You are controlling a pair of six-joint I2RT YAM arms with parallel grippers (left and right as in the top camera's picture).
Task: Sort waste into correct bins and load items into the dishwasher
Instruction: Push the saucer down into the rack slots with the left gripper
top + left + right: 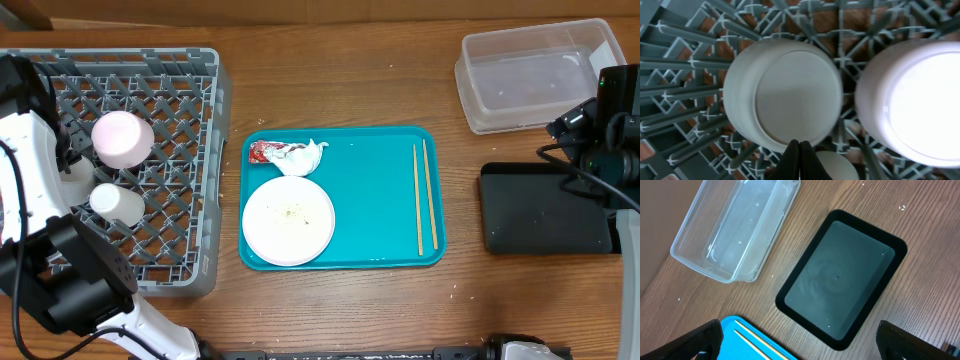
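Note:
The grey dish rack (180,110) stands at the left and holds an upturned pale pink bowl (122,138) and a white cup (117,203). In the left wrist view my left gripper (800,160) is shut and empty just above the rack (685,65), next to the cup (785,95) and the bowl (920,100). The large white plate (288,221) with rice crumbs (292,211), the red wrapper (262,151), the tissue (305,156) and the two chopsticks (425,195) lie on the teal tray (370,190). My right gripper (807,345) is open and empty above the black tray (840,280).
The clear tub (540,75) stands at the back right and is empty; it also shows in the right wrist view (735,230). The black tray (545,208) lies in front of it. A small white rounded thing (837,167) sits under my left fingers. My right arm (610,130) hangs at the right edge.

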